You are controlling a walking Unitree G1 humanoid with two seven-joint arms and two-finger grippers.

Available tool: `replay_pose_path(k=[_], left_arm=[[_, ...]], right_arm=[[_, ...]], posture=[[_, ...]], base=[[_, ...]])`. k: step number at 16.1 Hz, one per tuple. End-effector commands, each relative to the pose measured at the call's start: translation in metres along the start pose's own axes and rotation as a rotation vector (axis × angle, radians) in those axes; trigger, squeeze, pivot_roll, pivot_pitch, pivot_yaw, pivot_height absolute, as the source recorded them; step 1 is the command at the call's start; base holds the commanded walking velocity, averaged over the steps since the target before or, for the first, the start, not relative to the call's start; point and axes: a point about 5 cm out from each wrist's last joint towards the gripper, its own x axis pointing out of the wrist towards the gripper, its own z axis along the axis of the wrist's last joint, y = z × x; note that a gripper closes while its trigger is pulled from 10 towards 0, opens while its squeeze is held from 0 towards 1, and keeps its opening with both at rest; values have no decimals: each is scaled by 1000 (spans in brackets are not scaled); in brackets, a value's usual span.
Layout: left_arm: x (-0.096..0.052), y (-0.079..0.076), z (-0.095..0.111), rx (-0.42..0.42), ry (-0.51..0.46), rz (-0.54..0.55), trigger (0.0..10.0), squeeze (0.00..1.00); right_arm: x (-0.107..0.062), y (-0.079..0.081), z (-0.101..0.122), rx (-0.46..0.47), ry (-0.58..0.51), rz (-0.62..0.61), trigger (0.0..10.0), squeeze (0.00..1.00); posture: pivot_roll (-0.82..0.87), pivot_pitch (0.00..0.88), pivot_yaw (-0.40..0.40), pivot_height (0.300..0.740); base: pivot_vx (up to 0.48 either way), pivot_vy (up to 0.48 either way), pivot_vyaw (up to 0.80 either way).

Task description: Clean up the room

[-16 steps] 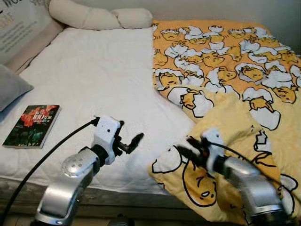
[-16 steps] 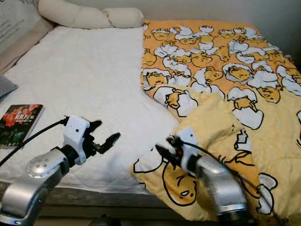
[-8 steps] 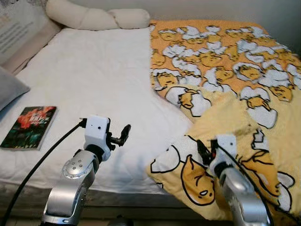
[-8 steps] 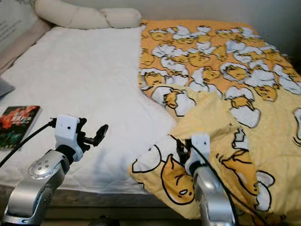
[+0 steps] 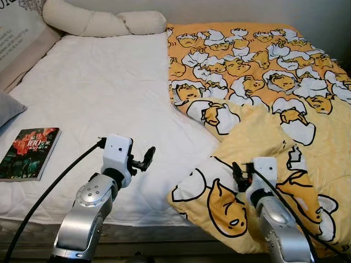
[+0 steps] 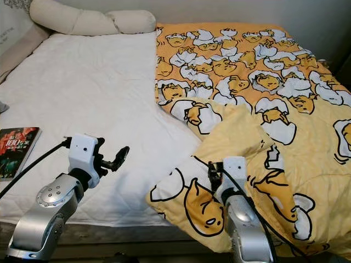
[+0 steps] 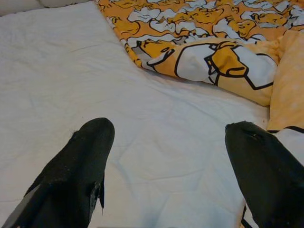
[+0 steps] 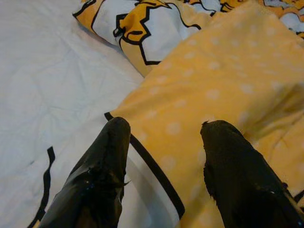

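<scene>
Since a second ago your right arm has swung from pointing toward the left one to pointing up the bed (image 5: 104, 82), so it now faces its work. Your left hand (image 5: 146, 158) hovers released over bare white sheet at lower centre of the frame, holding nothing. Your right hand (image 5: 239, 174), fingers spread and empty, sits just above the folded-back corner of the duck-print quilt (image 5: 258, 82) at lower right, likely lined up to grip that flap and spread it. A book (image 5: 30, 153) lies at the left edge.
</scene>
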Motion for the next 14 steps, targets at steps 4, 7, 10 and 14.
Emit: replay_pose_path(k=[4, 7, 10, 14], left_arm=[[1, -1, 0, 8, 0, -10, 10000, 0], [1, 1, 0, 11, 3, -1, 10000, 0], [0, 2, 0, 19, 3, -2, 10000, 0], [-1, -1, 2, 47, 12, -42, 10000, 0]], right_arm=[[3, 0, 8, -29, -20, 5, 10000, 0], [4, 3, 10, -58, -25, 7, 10000, 0], [4, 4, 9, -80, -14, 11, 10000, 0], [5, 15, 9, -40, 15, 168, 10000, 0]], posture=[[2, 0, 41, 740], [3, 0, 41, 740], [7, 0, 40, 740], [21, 0, 41, 740]], base=[[-157, 0, 0], [0, 0, 0], [0, 0, 0], [0, 0, 0]])
